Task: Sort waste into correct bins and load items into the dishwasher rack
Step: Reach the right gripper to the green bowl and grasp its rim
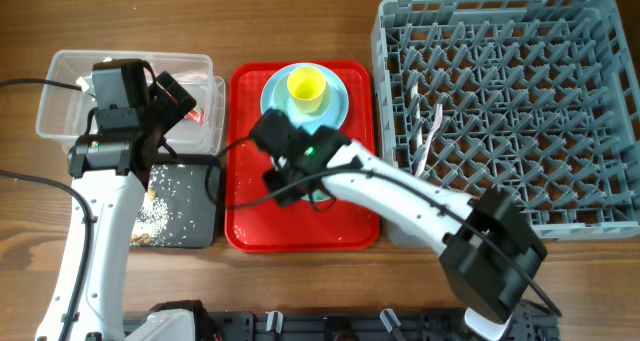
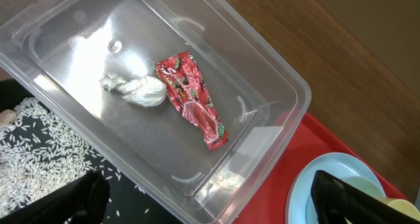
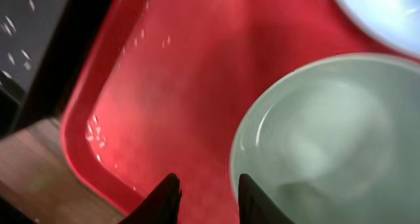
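- the left claw [image 2: 209,184] hangs wide open over the clear tub [image 2: 72,46]. it holds nothing.
- in the tub lie the red wrapper [image 2: 193,99] and the white tissue [image 2: 134,90], right up against each other. i think dry trash goes here, so that part looks done.
- the food scraps [image 1: 160,211] are spread in the black tray [image 1: 195,196], just beside the tub. that keeps the messy bits away from the paper.
- the right claw [image 3: 209,188] is low over the red tray [image 3: 164,73], at the edge of the green bowl [image 3: 328,138]. its fingers are a little apart, one outside the rim and one over the inside. it looks set to pinch the rim, as the bowl is too wide to grab whole.
- the blue plates [image 1: 335,103] sit at the back of the red tray, with the yellow cup [image 1: 306,86] on top.
- the rack [image 1: 520,41] stands on the surface [image 1: 300,21] to the right. the fork and spoon [image 1: 428,131] are in it. the bowl, cup and plates are not.
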Tool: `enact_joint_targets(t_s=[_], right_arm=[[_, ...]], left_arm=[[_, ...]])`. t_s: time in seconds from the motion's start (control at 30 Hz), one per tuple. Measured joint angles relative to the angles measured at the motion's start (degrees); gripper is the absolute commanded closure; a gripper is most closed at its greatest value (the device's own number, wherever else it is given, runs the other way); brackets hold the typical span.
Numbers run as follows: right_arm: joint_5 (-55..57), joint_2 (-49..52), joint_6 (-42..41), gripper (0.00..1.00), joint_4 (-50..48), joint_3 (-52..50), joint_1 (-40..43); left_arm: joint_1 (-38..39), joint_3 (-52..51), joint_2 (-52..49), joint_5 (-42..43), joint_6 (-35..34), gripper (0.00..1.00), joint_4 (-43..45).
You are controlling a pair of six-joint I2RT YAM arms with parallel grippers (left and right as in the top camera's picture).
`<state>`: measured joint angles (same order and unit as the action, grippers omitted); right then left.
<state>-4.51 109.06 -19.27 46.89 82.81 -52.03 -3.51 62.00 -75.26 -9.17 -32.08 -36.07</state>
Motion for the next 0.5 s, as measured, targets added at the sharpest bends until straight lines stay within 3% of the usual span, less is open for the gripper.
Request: enact_joint_targets(t_s=[0.5], right_arm=[[5.8,1.8,-0.9,0.70,-1.8,-2.2,-1.8]], left_arm=[[0.0,0.0,0.0,0.0,0.0,0.00,0.0]])
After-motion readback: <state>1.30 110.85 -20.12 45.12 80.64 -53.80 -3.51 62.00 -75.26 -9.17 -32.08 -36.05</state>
